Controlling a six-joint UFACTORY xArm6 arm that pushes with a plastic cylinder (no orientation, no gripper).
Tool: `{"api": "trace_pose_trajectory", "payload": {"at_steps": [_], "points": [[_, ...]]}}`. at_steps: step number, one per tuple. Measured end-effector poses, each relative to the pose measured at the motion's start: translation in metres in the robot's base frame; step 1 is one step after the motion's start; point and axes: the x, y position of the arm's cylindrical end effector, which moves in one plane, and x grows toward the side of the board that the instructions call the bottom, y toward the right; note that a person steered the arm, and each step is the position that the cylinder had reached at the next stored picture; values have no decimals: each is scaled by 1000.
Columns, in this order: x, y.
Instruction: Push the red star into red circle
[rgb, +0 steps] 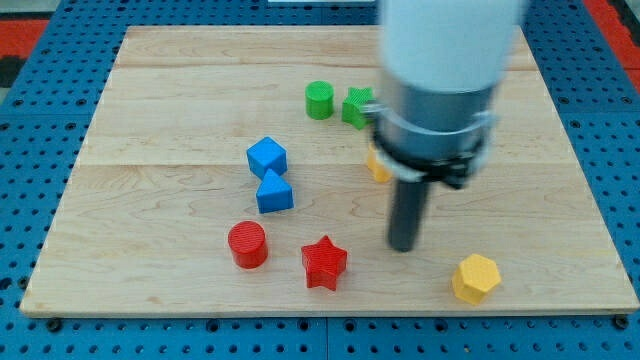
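Note:
The red star (324, 263) lies on the wooden board near the view's bottom, middle. The red circle (247, 244), a short red cylinder, stands to the star's left with a small gap between them. My tip (402, 247) is the lower end of the dark rod; it rests on the board to the right of the star and slightly higher in the view, about a star's width away and not touching it.
Two blue blocks (267, 157) (274, 191) stand above the red circle. A green cylinder (319, 100) and a green star (357, 106) sit near the top. A yellow block (378, 166) is partly hidden behind the arm. A yellow hexagon (475, 278) lies at bottom right.

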Motion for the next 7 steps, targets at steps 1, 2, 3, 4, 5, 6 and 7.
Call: {"api": "trace_pose_trajectory", "payload": {"at_steps": [1,2,3,4,5,6,7], "points": [[-6,133],[13,211],[76,184],[76,149],[76,53],[67,43],[27,42]]}}
